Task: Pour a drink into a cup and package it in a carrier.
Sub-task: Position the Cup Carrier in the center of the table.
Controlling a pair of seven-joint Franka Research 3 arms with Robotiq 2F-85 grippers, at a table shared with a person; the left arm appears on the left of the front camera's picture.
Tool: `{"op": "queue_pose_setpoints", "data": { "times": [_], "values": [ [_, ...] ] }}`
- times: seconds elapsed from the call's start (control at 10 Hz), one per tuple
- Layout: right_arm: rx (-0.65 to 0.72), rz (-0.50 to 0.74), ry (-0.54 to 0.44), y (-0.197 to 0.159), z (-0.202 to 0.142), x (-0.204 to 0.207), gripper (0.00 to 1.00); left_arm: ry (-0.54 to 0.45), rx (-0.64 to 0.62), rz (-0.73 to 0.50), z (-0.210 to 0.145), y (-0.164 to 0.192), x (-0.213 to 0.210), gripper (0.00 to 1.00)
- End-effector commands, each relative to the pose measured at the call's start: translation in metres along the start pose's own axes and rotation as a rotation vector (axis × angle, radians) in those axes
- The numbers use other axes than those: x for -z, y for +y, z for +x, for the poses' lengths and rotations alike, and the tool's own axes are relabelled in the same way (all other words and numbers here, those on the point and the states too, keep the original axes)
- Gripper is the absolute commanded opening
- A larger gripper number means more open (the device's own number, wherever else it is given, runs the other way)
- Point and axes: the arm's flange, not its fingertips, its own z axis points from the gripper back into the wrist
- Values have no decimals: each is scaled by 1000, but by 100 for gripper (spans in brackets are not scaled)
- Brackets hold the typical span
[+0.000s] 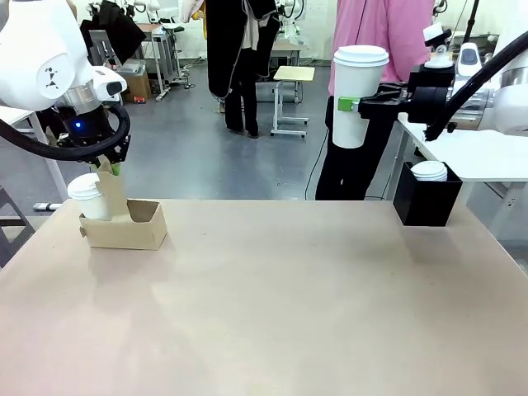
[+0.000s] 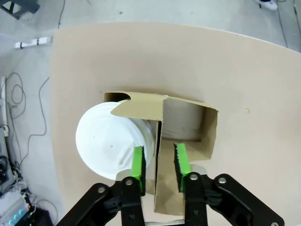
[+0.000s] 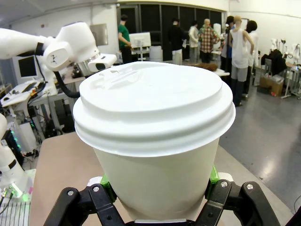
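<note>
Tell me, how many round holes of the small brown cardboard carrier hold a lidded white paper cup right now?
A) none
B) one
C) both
B: one lidded cup sits in the carrier, its other hole is empty, and a second cup is held aloft in the right gripper.

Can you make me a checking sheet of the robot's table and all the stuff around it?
Surface: plain beige tabletop, no spills seen.
Job's things: small brown cardboard cup carrier at the left end, lidded white paper cup in one hole, other hole empty; tall white lidded paper cup held aloft.
Clutter: black box of white lids, right edge.
End effectors: left end effector, jaws apart astride the carrier's handle; right end effector shut on the tall cup.
Cables: black cable looped by the left arm; floor cables.
Surroundings: person in pink top behind the table.
</note>
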Motion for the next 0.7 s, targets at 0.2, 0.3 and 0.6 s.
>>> {"op": "queue_pose_setpoints", "data": {
  "times": [0.2,0.3,0.6],
  "values": [
    [-8,3,-3,1,2,1,80,10,-39,48,6,1,-1,0],
    [-8,3,-3,1,2,1,80,59,-59,68,6,1,2,0],
    [-8,3,-3,1,2,1,80,5,-6,6,0,2,0,0]
  ]
}}
